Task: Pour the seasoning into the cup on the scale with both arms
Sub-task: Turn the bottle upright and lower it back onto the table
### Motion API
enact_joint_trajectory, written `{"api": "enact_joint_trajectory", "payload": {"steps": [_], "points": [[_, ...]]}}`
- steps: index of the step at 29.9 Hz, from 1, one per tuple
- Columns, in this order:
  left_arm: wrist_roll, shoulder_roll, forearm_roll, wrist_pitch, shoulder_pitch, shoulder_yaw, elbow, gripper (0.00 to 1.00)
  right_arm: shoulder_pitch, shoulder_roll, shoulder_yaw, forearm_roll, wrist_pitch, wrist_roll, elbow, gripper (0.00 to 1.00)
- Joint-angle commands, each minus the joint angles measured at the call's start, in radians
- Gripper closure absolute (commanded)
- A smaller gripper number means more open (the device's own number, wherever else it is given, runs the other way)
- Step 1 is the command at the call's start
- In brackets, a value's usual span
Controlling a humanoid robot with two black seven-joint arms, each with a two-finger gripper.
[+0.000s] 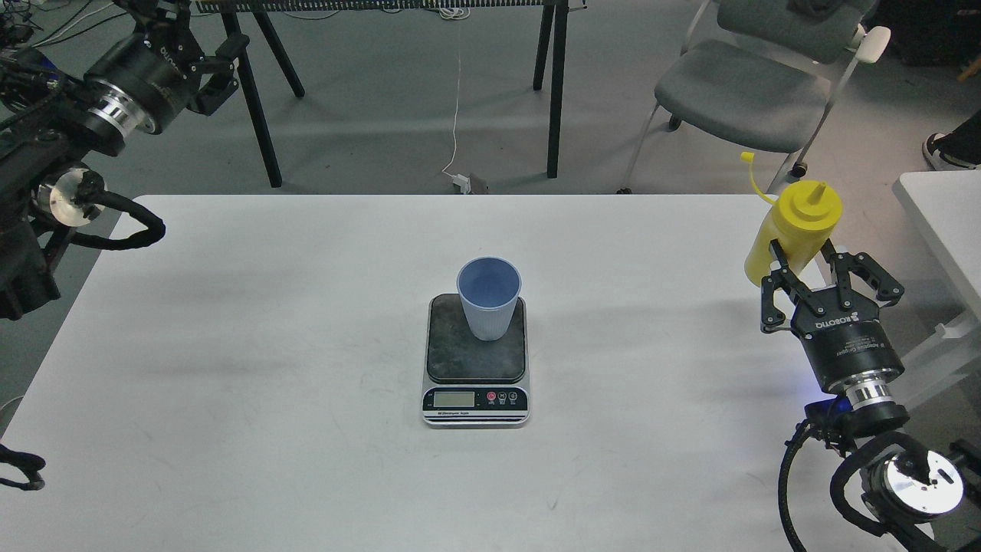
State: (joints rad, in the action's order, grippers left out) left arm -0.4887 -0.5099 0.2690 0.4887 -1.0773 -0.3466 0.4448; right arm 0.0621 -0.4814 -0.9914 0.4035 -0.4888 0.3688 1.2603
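The light blue cup (pixel 489 300) stands upright on the back of the scale's dark plate (pixel 471 356), at the middle of the white table (pixel 230 345). The scale's display faces me. My right gripper (pixel 802 259) is at the table's right edge and is shut on the yellow seasoning bottle (pixel 795 226). The bottle is upright, nozzle up, its tethered cap hanging open at the upper left. I cannot tell how high its base is over the table, or if it touches. My left gripper (pixel 224 63) is open and empty, high at the far left, beyond the table.
A grey chair (pixel 739 84) stands behind the table's right corner. Black trestle legs (pixel 556 92) and a white cable stand behind the far edge. Another white table's corner (pixel 939 207) is at the right.
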Motion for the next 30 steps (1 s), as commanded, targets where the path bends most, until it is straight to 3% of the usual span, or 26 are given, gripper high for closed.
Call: {"api": "enact_joint_trajectory", "payload": {"steps": [1, 8, 16, 19, 21, 30], "points": [[0.000, 0.001, 0.001, 0.000, -0.001, 0.001, 0.000, 0.05, 0.005, 0.076, 0.007, 0.000, 0.000, -0.001, -0.067, 0.52], [0.000, 0.004, 0.006, 0.000, -0.004, 0.003, 0.000, 0.05, 0.007, 0.185, -0.001, -0.002, 0.000, 0.001, -0.157, 0.51], [0.000, 0.001, 0.007, 0.000, -0.004, 0.003, 0.000, 0.05, -0.001, 0.195, 0.003, -0.002, 0.000, 0.006, -0.173, 0.48], [0.000, 0.001, 0.006, 0.000, -0.004, 0.003, 0.000, 0.05, -0.001, 0.195, 0.010, -0.003, 0.000, 0.004, -0.173, 0.39], [0.000, 0.001, 0.006, 0.000, -0.004, 0.003, 0.000, 0.05, -0.001, 0.195, 0.013, -0.006, 0.000, 0.004, -0.176, 0.21], [0.000, -0.001, 0.006, 0.000, -0.003, 0.003, 0.002, 0.05, -0.007, 0.195, 0.031, -0.023, 0.000, 0.004, -0.171, 0.17]]}}
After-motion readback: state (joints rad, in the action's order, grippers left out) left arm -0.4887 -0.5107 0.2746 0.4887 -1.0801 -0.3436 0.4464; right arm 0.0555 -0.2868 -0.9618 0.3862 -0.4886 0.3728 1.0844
